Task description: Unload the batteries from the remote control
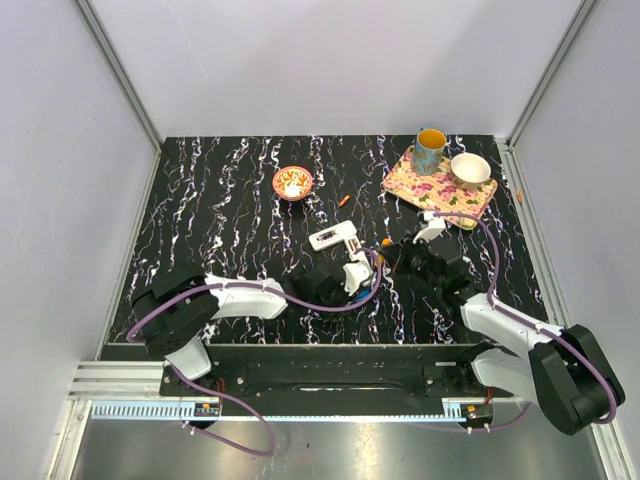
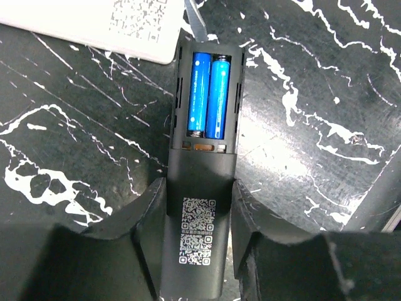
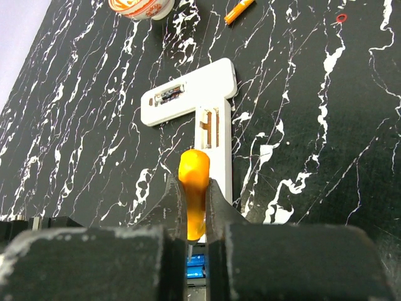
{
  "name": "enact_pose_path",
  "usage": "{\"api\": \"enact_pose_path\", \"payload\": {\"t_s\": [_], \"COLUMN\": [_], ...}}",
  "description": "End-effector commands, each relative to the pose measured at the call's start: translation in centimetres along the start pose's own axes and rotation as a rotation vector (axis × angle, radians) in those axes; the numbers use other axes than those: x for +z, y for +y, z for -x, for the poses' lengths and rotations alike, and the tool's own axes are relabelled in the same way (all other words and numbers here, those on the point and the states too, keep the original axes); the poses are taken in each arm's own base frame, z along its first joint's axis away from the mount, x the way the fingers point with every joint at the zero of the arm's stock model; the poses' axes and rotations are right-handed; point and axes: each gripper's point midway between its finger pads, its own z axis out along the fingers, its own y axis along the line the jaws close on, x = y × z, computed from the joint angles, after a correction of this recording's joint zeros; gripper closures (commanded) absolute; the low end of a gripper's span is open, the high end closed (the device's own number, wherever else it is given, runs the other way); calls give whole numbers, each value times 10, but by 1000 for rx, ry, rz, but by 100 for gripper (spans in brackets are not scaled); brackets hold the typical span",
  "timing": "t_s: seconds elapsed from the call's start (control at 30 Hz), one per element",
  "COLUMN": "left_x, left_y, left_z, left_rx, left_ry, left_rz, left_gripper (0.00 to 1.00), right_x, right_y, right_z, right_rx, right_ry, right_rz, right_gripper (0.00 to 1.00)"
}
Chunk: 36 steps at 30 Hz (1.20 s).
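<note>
My left gripper (image 2: 197,210) is shut on a black remote (image 2: 199,251) lying on the table, at its end with the QR labels. The remote's battery bay is open and holds two blue cells (image 2: 208,94) side by side. My right gripper (image 3: 193,188) is shut on an orange-handled tool (image 3: 193,179), its thin metal tip pointing down just above the blue cells (image 3: 195,266). One small orange battery (image 3: 240,10) lies loose on the far table, also in the top view (image 1: 344,201). In the top view both grippers (image 1: 318,280) (image 1: 400,258) meet at the table's middle.
Two white remotes (image 3: 188,94) (image 3: 216,150) lie in a T just beyond the tool; one shows in the left wrist view (image 2: 94,25). An orange patterned bowl (image 1: 292,182) stands at the back. A floral tray (image 1: 440,190) at the back right carries a mug (image 1: 430,150) and a white bowl (image 1: 470,168).
</note>
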Motion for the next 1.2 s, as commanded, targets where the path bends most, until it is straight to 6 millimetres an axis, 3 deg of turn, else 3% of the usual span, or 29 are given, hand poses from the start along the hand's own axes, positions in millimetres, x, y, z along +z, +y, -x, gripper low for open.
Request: {"api": "enact_pose_path", "payload": {"t_s": [0.0, 0.37, 0.8, 1.17], "left_x": [14, 23, 34, 35], "left_y": [-4, 7, 18, 34], "left_z": [-15, 1, -11, -10], "left_rx": [-44, -131, -187, -220], "left_ry": [51, 46, 113, 114], "left_rz": [-50, -17, 66, 124], "left_gripper": [72, 80, 84, 87], "right_x": [1, 1, -12, -13], "right_y": [5, -6, -39, -44], "right_z": [25, 34, 24, 31], "right_rx": [-36, -86, -73, -71], "right_ry": [-110, -156, -163, -216], "right_rz": [2, -56, -213, -239], "right_gripper": [100, 100, 100, 100]}}
